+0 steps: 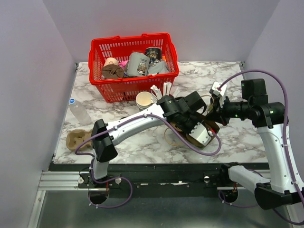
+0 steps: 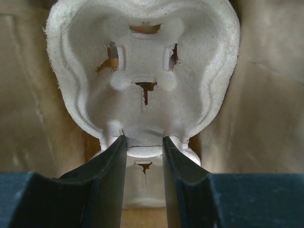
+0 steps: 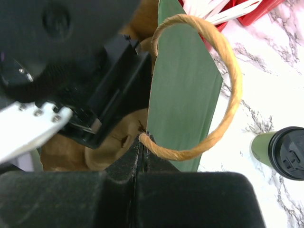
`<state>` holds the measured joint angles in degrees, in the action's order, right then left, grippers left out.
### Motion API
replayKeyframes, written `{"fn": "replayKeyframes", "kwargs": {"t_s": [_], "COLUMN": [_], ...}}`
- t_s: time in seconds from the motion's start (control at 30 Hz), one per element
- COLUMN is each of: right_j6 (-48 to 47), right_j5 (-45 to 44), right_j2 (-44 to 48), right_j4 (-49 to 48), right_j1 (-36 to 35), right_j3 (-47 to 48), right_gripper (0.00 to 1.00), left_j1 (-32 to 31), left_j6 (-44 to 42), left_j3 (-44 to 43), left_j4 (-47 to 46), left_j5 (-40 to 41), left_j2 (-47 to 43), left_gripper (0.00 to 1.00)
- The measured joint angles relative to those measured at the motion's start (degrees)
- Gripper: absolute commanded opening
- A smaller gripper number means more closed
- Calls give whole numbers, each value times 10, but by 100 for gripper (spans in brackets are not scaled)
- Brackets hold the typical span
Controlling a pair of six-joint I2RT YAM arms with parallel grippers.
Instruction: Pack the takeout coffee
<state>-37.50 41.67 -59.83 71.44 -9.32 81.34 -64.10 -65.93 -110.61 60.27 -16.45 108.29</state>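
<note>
The takeout coffee (image 3: 278, 152), an olive-green cup with a black lid, stands on the marble to the right of the bag in the right wrist view; I cannot make it out in the top view. My left gripper (image 2: 144, 139) is shut on the middle rib of a pale pulp cup carrier (image 2: 142, 71) inside the brown paper bag (image 2: 266, 95). In the top view the left gripper (image 1: 198, 128) reaches into the bag (image 1: 212, 126). My right gripper (image 3: 142, 137) is shut on the bag's rim at the foot of its twine handle (image 3: 228, 71), holding the mouth open; it also shows in the top view (image 1: 214, 114).
A red basket (image 1: 133, 45) of items stands at the back. A stack of lidless cups (image 1: 144, 99) and a red cup of white sticks (image 1: 162, 90) stand in front of it. A water bottle (image 1: 78, 111) and another pulp carrier (image 1: 78, 139) lie at the left.
</note>
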Motion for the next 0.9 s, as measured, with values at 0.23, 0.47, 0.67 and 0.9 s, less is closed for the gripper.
{"fn": "replayKeyframes", "kwargs": {"t_s": [0.23,0.47,0.67,0.9], "right_j6": [11,13,5,4], "right_j5": [13,30,31,43], "right_j2": [-8,-20,-20,-19], "right_j4": [3,10,12,21], "right_j1": [0,0,0,0], "right_j3": [0,0,0,-7], "right_gripper": [1,1,1,1], "left_j1": [-16,-17,-17,-20], "left_j6": [17,20,20,21], "left_j3": [1,0,9,66], "left_j4": [-20,-37,-59,-131], "left_j5": [55,77,77,77], "left_j2": [18,39,40,40], "left_gripper": [0,0,0,0]}}
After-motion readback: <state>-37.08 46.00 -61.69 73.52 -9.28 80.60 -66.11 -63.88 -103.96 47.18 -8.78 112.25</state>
